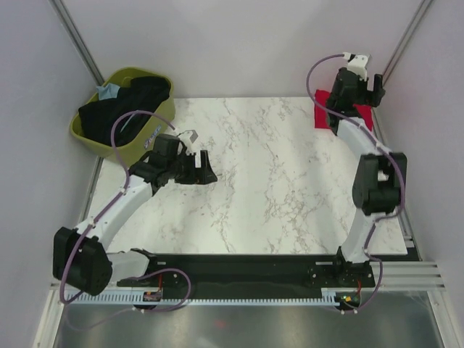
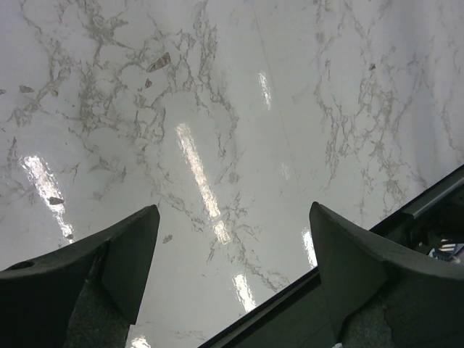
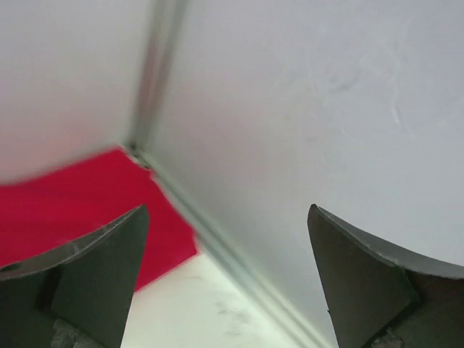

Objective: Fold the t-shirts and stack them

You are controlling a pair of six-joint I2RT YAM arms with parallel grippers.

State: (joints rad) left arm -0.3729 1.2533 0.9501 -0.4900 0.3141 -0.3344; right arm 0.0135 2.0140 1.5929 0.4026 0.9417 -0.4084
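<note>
A bright red t-shirt (image 1: 362, 114) lies folded flat at the table's far right corner, partly hidden by my right arm. It also shows in the right wrist view (image 3: 80, 196). My right gripper (image 1: 366, 85) is open and empty, raised above that corner near the wall. Black t-shirts (image 1: 134, 101) and a light blue one (image 1: 107, 91) lie in the olive-green basket (image 1: 85, 134) at the far left. My left gripper (image 1: 203, 174) is open and empty over bare marble, to the right of the basket.
The white marble table top (image 1: 275, 181) spreads between the arms. Grey walls close in the back and both sides. A black rail (image 2: 326, 283) runs along the table's near edge.
</note>
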